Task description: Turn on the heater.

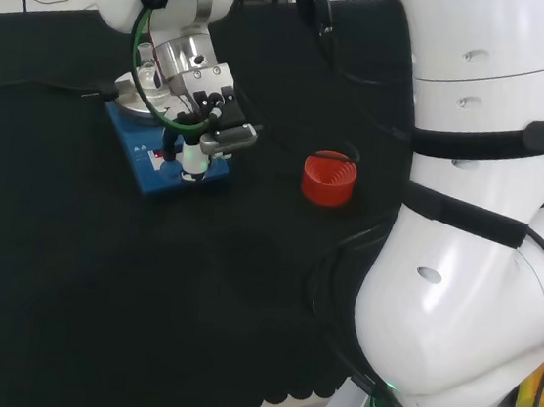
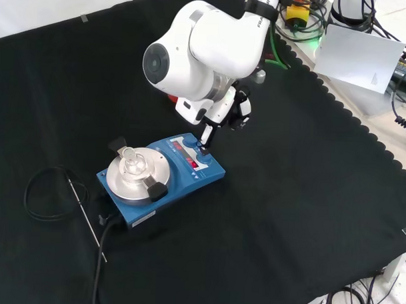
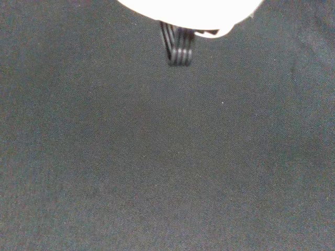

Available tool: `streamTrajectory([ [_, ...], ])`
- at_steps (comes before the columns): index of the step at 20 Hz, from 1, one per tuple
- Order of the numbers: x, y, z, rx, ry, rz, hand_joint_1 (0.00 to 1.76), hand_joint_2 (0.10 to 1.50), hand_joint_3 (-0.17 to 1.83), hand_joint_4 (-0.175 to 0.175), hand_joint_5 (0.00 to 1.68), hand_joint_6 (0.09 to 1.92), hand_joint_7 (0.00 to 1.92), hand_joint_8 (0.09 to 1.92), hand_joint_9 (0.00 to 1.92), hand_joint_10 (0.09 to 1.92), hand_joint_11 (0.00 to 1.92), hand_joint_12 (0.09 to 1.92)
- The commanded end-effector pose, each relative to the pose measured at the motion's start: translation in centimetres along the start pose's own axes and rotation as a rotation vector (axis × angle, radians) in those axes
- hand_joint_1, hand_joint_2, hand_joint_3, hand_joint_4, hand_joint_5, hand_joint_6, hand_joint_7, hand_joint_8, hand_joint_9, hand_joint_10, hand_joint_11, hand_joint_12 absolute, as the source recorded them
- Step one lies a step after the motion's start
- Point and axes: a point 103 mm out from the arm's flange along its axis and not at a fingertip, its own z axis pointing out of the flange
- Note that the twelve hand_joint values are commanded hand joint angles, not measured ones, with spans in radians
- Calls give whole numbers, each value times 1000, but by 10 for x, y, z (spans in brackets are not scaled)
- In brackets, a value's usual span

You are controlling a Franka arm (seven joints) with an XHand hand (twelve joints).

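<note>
The heater (image 1: pixel 151 162) is a blue box with a round silver plate (image 2: pixel 134 178) and a front panel with red markings (image 2: pixel 193 159). A small clear glass vessel (image 2: pixel 131 158) stands on the plate. The black and white hand (image 1: pixel 210 108) hangs over the panel end of the heater. One straight finger (image 2: pixel 206 134) points down, and its tip touches the panel or is just above it. In the head view that fingertip (image 1: pixel 194 160) sits at the heater's front right corner. The wrist view has black cloth under a blurred white part of the hand (image 3: pixel 188 10).
A red ribbed ring stand (image 1: pixel 329 179) sits on the cloth right of the heater in the head view. A thin metal probe rod (image 2: pixel 84 218) and a black cable loop (image 2: pixel 45 194) lie left of the heater in the front view.
</note>
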Motion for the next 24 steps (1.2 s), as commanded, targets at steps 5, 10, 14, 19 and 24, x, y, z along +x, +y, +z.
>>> streamTrajectory([
  [5,2,2,2,7,-10,1,1415,618,1127,-57,250,422,1609,1394,1701,1400,1496,1438],
  [10,-1,4,6,11,-9,2,1415,617,1130,-57,253,413,1609,1394,1701,1400,1497,1438],
  [14,-2,5,7,6,1,5,1415,616,1131,-57,256,407,1610,1393,1701,1399,1498,1437],
  [19,-6,6,8,7,17,2,1414,616,1132,-57,262,402,1610,1393,1701,1399,1500,1437],
  [24,-22,10,16,15,27,1,1414,615,1133,-57,269,401,1610,1392,1700,1399,1503,1437],
])
